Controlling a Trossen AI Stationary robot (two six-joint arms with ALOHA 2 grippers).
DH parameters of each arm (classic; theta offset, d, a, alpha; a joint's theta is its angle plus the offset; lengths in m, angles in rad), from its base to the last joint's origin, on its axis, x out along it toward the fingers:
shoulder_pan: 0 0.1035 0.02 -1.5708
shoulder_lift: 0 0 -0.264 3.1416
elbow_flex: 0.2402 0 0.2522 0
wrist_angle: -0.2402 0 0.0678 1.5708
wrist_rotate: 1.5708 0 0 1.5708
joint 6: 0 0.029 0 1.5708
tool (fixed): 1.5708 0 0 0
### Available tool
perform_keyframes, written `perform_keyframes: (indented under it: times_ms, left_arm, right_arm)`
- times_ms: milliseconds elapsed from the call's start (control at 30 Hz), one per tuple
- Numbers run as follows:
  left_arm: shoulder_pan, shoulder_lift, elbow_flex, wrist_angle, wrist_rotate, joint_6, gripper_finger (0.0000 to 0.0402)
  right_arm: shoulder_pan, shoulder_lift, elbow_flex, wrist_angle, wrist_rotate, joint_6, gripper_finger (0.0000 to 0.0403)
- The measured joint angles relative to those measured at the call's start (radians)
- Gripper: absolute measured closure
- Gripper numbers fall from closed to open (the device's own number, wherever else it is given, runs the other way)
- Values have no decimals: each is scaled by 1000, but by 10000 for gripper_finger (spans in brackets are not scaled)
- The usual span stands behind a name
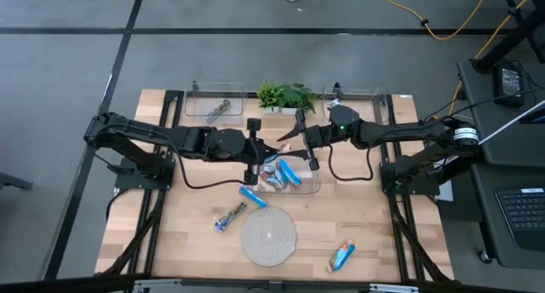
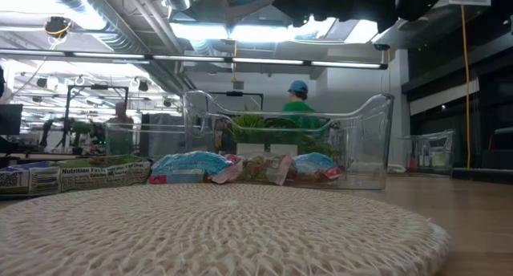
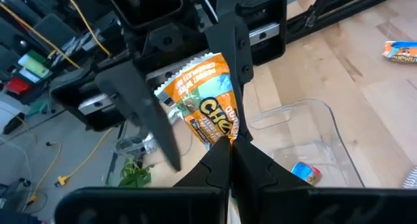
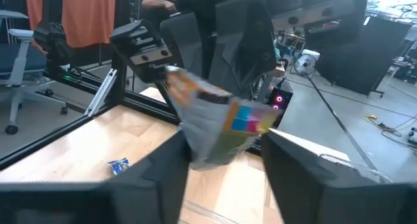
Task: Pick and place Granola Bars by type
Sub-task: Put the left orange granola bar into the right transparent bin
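An orange-and-silver wrapped granola bar (image 3: 205, 97) hangs in the air over the middle clear bin (image 1: 313, 184), between my two grippers. My left gripper (image 3: 231, 144) is shut on it. My right gripper (image 4: 225, 139) is open, and its fingers stand on either side of the same bar (image 4: 225, 123); whether they touch it does not show. Several blue bars (image 1: 281, 174) lie in the middle bin. Loose bars lie flat on the table: one bright blue (image 1: 253, 197) and two with print (image 1: 230, 216) (image 1: 342, 256). A silvery-brown bar (image 1: 218, 111) lies in the far left bin. My left gripper pinches the bar by one end of its wrapper (image 3: 225, 131) between its two fingers. It reaches in about level from the table's left. The bar is lifted clear of everything and sticks out beyond the fingertips toward my right gripper.
The round woven mat (image 1: 268, 235) lies near the front edge. A potted plant (image 1: 285, 95) stands at the far edge between the far left bin (image 1: 194, 99) and the far right bin (image 1: 383, 97). A person stands in the room beyond (image 2: 298, 103).
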Motion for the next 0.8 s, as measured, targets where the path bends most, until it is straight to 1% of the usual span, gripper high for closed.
perform_keyframes:
  times_ms: [267, 400, 500, 667, 733, 800]
  left_arm:
    - [19, 0, 0, -16, 1, -54, 399]
    - [23, 0, 0, -18, 1, -65, 391]
    - [23, 0, 0, -20, -2, -72, 376]
    - [19, -2, 0, -62, -5, -71, 335]
    - [9, -4, 0, -93, -42, -71, 314]
    - [-4, -15, 8, -145, -100, -70, 293]
  right_arm:
    - [0, 0, 0, -9, -20, 0, 326]
    - [-1, 0, 0, -14, -25, -1, 366]
    - [-1, 0, 0, -15, -24, -1, 375]
    - [0, 0, 0, -24, -24, 0, 366]
    - [0, 0, 0, -31, -24, 0, 368]
    - [-5, -2, 0, -42, -16, -1, 375]
